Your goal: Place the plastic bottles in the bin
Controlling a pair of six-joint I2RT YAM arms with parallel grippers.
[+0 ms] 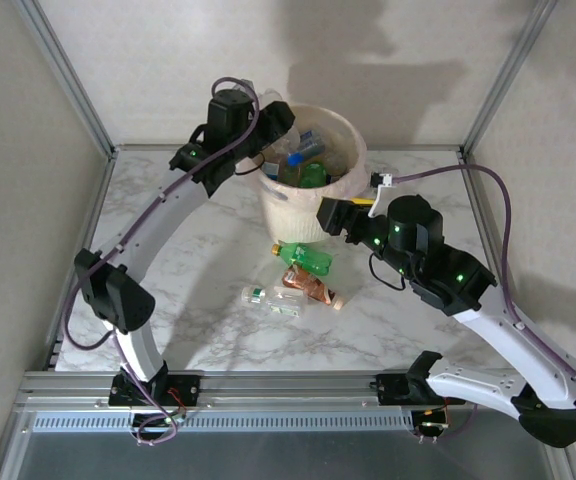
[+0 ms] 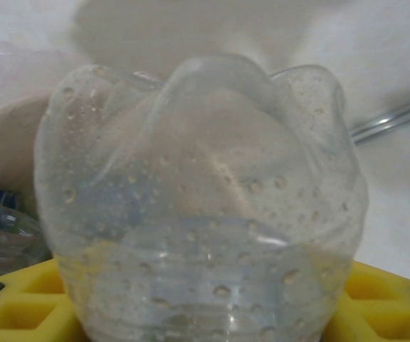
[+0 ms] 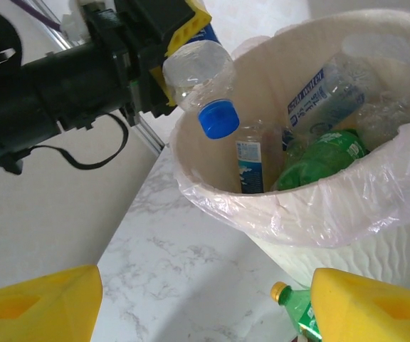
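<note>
Where the left claw (image 1: 273,122) hangs: over the far-left rim of the bin (image 1: 293,215), at its mouth.
Left claw's grip: opening to release a clear bottle (image 3: 199,71), with its yellow fingers (image 2: 20,310) to either side of the bottle's body.
This bottle's pose: tilted, blue cap (image 3: 218,119) pointing down into the bin, above the bottles already inside.
Inside the bin: a green bottle (image 3: 319,160) and clear blue-labelled bottles (image 3: 326,89), piled within the bag liner (image 3: 376,206).
Right claw (image 3: 205,310): released, jaws spread wide, grasping nothing, high by the bin's near wall.
Below the right claw: a green yellow-capped bottle (image 1: 306,258) on the tabletop (image 1: 168,290), just beside the bin's foot.
Nearer the arms: a brown-orange bottle (image 1: 311,288) and a small clear bottle (image 1: 271,300), lying close together.
</note>
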